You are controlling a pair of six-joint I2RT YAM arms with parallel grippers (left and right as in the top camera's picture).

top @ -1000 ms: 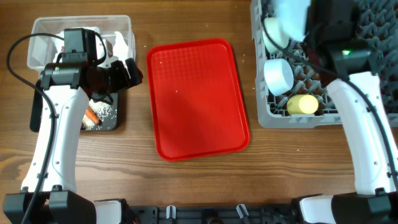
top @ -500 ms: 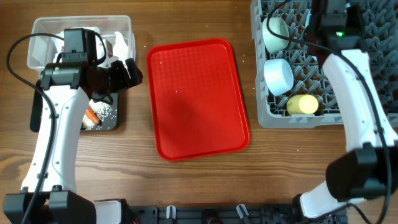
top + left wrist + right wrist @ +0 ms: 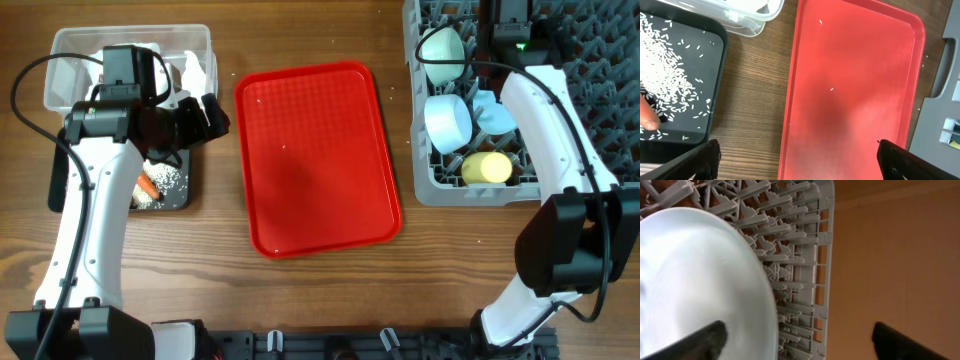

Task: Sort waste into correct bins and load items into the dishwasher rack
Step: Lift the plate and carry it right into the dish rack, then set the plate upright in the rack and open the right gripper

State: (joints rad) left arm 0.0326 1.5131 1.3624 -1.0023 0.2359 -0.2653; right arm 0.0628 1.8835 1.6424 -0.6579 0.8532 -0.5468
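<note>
**Entry 1: right gripper (image 3: 800,330).** We log its jaws spread wide and empty, one finger at each lower corner of the wrist view. The light blue plate (image 3: 700,275) stands on edge among the pegs of the dishwasher rack (image 3: 800,245). It lies toward that view's left side, with its rim passing right by the finger (image 3: 705,337) there. We cannot tell whether the two touch.

**Entry 2: rack contents, seen from overhead.** The mint green bowl (image 3: 443,48), light blue bowl (image 3: 447,121) and yellow cup (image 3: 486,167) sit in a column along the rack edge nearest the red tray (image 3: 318,160).

**Entry 3: left gripper (image 3: 205,117).** Its jaws are wide and hold nothing. It hangs near the corner where the clear tub (image 3: 70,45) meets the black tray (image 3: 182,196). Rice (image 3: 166,178) and the carrot (image 3: 147,187) lie in the black tray, and napkins (image 3: 195,70) lie in the clear tub.

**Entry 4: changes.** A second ago the right arm was a blur over the rack's far corner, with a pale shape at its wrist. Now it is sharp, its wrist has shifted toward the bowls, and a light blue patch shows beside the light blue bowl that was not there half a second ago. The left arm, both bins and the red tray are unchanged.
</note>
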